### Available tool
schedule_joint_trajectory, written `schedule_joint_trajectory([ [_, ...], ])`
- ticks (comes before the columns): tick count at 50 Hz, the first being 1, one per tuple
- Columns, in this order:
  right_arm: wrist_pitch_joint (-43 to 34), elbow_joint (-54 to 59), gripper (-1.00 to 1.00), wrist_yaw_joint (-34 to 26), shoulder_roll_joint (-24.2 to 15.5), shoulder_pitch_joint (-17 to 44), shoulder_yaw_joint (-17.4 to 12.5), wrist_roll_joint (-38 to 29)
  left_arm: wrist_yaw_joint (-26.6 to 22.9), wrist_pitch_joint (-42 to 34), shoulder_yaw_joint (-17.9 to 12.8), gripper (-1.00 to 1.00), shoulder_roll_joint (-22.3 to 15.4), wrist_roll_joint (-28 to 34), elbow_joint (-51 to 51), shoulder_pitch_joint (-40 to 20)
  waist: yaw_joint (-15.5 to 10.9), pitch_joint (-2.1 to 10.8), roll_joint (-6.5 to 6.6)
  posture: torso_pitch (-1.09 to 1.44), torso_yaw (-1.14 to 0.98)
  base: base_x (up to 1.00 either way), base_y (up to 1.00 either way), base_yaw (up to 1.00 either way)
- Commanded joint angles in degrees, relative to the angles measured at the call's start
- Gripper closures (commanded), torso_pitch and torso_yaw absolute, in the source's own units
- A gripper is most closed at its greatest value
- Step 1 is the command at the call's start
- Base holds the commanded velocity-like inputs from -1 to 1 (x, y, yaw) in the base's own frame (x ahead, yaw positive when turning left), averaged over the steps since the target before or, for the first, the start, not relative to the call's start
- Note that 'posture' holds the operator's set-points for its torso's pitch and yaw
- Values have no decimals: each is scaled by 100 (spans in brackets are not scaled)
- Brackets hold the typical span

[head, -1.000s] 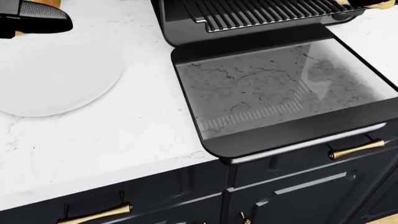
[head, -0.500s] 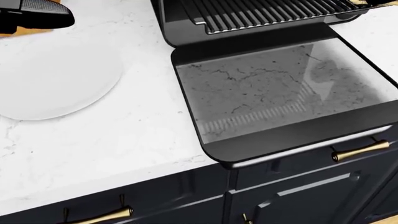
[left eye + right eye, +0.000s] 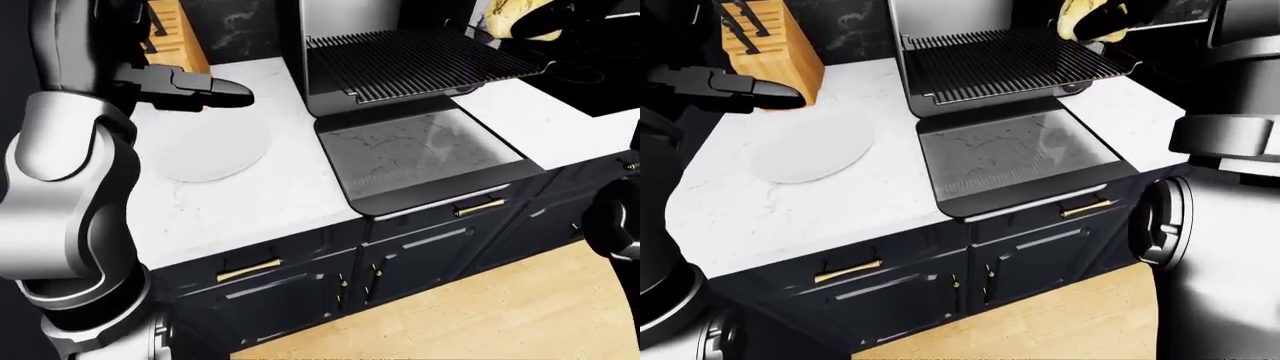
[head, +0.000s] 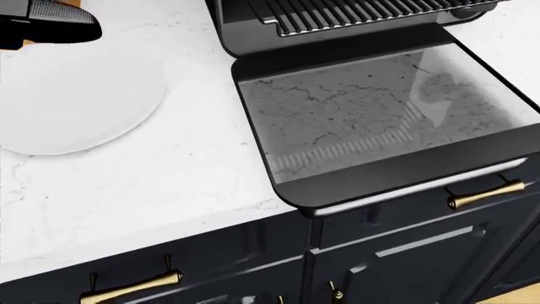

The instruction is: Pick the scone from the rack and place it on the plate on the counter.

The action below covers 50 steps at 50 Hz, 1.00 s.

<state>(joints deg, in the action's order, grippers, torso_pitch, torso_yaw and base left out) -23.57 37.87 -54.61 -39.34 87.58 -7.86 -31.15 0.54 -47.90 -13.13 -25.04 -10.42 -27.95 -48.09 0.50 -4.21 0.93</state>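
Observation:
The yellowish scone (image 3: 1085, 18) is at the far right corner of the pulled-out oven rack (image 3: 1000, 64), at the top of the right-eye view. My right hand (image 3: 1118, 22) has its dark fingers closed round it. It also shows in the left-eye view (image 3: 515, 16). The white plate (image 3: 212, 146) lies on the white marble counter (image 3: 260, 199), left of the oven. My left hand (image 3: 205, 86) hovers over the plate's upper left edge with fingers stretched out, open and empty. The head view shows the plate (image 4: 68, 101) and the rack (image 4: 363, 12), not the scone.
The toaster oven's glass door (image 4: 371, 114) lies open flat over the counter edge, below the rack. A wooden knife block (image 3: 765, 37) stands behind the plate. Dark cabinets with brass handles (image 4: 485, 193) run below. A wood floor (image 3: 520, 315) shows at lower right.
In the head view the scone's edge and right hand at the top right corner have left the frame. The picture has shifted slightly. The left hand has barely moved.

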Motion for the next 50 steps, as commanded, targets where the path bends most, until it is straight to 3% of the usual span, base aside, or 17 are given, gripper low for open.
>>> schedule_joint_trajectory([
  [1,-80,-280,100,57,4,212,-43,114,18,103,-72,-100,-50,17,-115,-161,-16,162,-19,0,3,0,0,0],
  [15,-492,-439,100,175,497,647,85,505,-118,16,-11,-100,-21,17,-154,-267,-190,166,-1,0,10,0,0,0],
  [27,-160,127,100,357,763,1067,201,620,-134,-67,-60,-100,-49,-6,-271,-245,-409,182,9,0,16,0,0,0],
  [50,-97,347,100,471,1294,1410,306,959,-96,-99,-56,-100,-56,-39,-288,-269,-1128,208,14,0,27,0,0,0],
])
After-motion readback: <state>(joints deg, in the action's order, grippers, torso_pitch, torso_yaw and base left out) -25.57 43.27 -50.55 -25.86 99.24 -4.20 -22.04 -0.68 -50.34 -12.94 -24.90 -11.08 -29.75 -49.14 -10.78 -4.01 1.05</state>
